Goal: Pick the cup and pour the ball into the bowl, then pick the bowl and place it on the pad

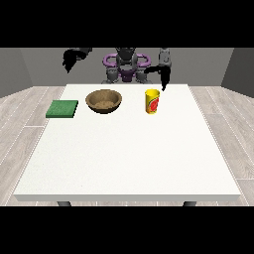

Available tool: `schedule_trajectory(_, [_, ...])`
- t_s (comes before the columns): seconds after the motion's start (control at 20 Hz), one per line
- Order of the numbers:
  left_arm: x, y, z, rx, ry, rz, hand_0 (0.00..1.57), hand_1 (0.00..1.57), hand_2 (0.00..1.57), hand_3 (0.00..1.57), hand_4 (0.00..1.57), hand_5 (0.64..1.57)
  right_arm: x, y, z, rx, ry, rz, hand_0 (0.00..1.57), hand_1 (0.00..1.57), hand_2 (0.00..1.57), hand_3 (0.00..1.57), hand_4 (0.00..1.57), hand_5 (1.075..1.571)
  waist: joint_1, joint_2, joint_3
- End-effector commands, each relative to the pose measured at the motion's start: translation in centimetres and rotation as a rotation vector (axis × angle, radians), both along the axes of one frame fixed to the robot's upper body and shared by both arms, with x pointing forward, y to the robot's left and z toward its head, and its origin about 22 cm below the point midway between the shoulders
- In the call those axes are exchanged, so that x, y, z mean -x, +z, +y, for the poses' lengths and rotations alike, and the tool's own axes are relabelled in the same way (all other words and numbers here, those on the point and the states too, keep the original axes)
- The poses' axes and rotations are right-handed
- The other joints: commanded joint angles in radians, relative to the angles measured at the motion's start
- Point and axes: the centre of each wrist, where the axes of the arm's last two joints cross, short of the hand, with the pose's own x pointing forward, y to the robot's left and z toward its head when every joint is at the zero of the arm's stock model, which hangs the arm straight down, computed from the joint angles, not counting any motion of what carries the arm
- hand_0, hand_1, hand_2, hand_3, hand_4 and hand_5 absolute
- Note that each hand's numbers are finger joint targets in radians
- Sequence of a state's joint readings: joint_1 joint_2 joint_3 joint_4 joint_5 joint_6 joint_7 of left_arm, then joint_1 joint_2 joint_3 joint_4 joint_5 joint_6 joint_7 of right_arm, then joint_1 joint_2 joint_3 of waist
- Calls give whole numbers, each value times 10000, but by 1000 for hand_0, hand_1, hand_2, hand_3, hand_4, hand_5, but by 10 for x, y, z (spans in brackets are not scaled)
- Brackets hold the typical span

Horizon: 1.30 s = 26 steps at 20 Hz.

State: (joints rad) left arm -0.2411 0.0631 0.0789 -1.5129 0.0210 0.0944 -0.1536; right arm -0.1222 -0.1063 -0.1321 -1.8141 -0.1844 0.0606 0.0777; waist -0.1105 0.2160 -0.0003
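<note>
Bare room: grey walls (pixel 22 67), plank floor (pixel 20 114)

Yellow cup (pixel 152 101) with red label – upright, right of brown wooden bowl (pixel 103 100). Flat green pad (pixel 62 109) at far left.

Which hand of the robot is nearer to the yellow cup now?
Its left, the hand at the view's right: it hangs just above and behind the yellow cup. The hand at the view's left is raised far off, beyond the bowl.

A yellow cup (pixel 152 101) is standing right of a wooden bowl (pixel 103 100); a green pad (pixel 62 109) is lying farthest left.
</note>
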Motion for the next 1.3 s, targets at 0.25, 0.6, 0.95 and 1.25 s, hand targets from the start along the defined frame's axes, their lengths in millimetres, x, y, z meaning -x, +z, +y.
schedule_trajectory(0.25, [-23,-45,35,-316,32,-199,0,0,0,0,0,1441,-9,-8,-45,-17,28,-604,0,0,0,0,667,1560,-282,701,2])
schedule_trajectory(0.6, [-16,-104,1,-166,-28,1253,0,0,0,0,200,1420,5,-41,-51,65,-139,767,0,0,0,0,676,1563,-254,-550,2])
schedule_trajectory(0.95, [-48,-102,17,48,571,582,0,0,0,0,887,1555,-20,-7,-46,8,60,-216,0,0,0,0,674,1566,-426,487,-4])
schedule_trajectory(1.25, [-48,-110,17,-1906,1765,152,1265,1265,1571,1571,1335,1483,-19,25,-65,123,624,-950,0,0,0,74,642,1568,-1219,1023,-3])
